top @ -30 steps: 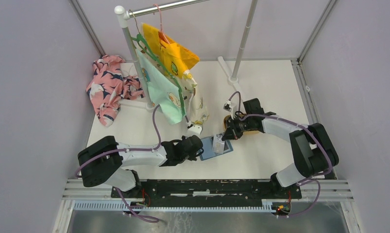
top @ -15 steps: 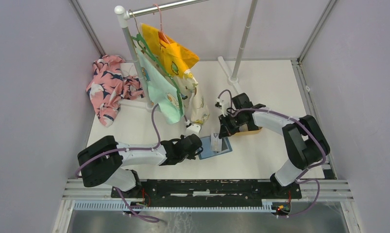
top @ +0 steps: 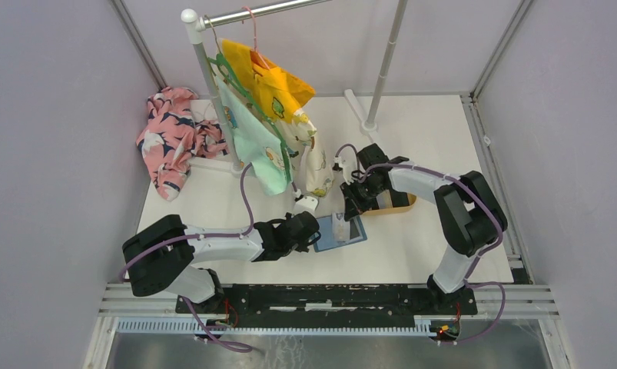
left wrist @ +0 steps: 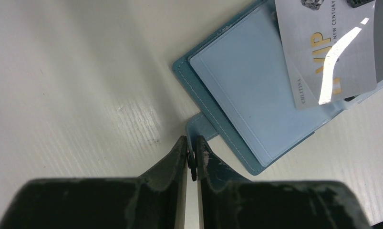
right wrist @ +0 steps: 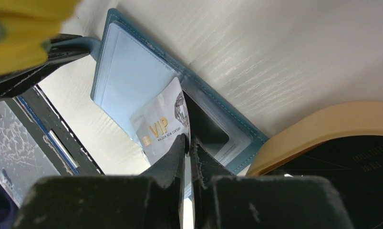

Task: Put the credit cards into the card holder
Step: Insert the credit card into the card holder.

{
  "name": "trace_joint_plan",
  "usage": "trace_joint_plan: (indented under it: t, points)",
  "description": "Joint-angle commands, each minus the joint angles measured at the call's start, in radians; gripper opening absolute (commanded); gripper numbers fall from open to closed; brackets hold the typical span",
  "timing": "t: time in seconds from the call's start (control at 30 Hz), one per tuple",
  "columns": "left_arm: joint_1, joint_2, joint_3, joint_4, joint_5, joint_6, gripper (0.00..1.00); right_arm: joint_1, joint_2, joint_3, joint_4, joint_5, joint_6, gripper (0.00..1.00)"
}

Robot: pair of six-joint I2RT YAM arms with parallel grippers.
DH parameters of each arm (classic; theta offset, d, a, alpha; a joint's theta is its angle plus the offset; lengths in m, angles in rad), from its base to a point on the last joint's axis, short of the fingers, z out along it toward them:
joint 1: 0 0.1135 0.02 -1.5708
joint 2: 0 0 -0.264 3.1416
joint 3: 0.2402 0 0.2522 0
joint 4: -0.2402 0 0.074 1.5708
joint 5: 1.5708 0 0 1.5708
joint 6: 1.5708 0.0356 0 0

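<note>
- Table [top: 412,254]: carries everything below.
- Tray [right wrist: 323,121], tan: just beside the wallet [left wrist: 237,81], with a black card [right wrist: 356,164] inside.
- Wallet: open, flat on the table.
- Left gripper [left wrist: 192,145]: jaws nearly together, pinching the wallet's tab [left wrist: 201,128].
- Right gripper [right wrist: 186,139]: jaws nearly together on the edge of the silver card [left wrist: 327,52].
- Silver card: tilted over the wallet's inner pocket.

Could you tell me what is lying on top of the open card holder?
A silver VIP card leans across the card holder, pinched by the right gripper. The slot area under it is hidden.
</note>
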Motion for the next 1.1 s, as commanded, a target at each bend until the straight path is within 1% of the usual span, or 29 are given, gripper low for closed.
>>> trace_joint_plan:
  t: [0.0,0.17,0.33,0.73,0.9,1.07]
  points:
    - [0.009,-0.013,0.031,0.04,-0.042,0.059,0.17,0.009,0.05,0.044,-0.101,0.027,-0.058,0.08]
    - [0.009,-0.015,0.03,0.048,-0.043,0.066,0.17,0.018,0.103,0.107,-0.197,0.009,-0.101,0.06]
    - [0.009,-0.026,0.022,0.058,-0.039,0.074,0.17,0.036,0.121,0.108,-0.196,0.031,-0.095,0.06]
    - [0.01,-0.054,0.011,0.076,-0.019,0.083,0.17,0.039,0.193,0.145,-0.21,0.021,-0.059,0.09]
    - [0.009,-0.056,0.01,0.077,-0.017,0.086,0.17,0.032,0.173,0.133,-0.2,0.027,-0.057,0.1]
    - [0.01,-0.056,0.013,0.073,-0.022,0.088,0.17,0.021,0.118,0.076,-0.17,0.042,-0.041,0.1]
